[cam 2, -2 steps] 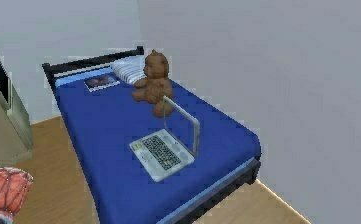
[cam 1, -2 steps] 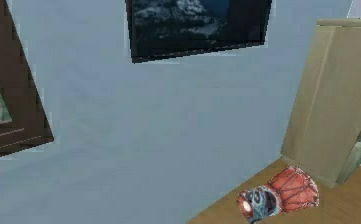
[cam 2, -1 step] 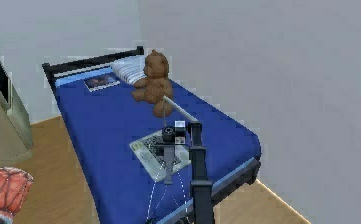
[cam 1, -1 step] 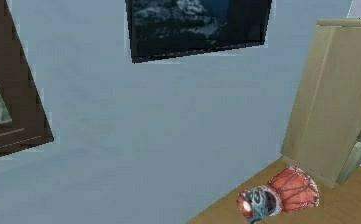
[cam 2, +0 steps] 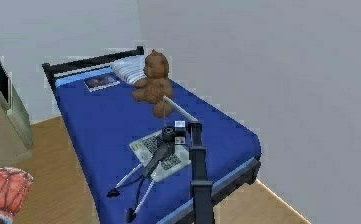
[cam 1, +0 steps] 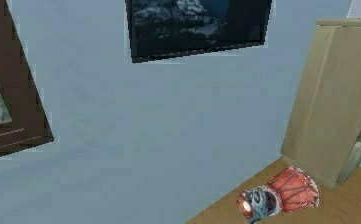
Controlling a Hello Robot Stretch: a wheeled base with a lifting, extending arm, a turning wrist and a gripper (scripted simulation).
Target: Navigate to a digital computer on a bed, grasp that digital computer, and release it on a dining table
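Tool near flat grey computer on blue bed, its hold unclear.

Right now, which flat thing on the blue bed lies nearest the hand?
The pale grey flat slab near the hand; the dark blue one lies by the headboard.

bed along the far wall, pillow and book at its head, teddy bear just before the pillow, flat slab near its foot, cabinet left of bed, drum on floor before cabinet
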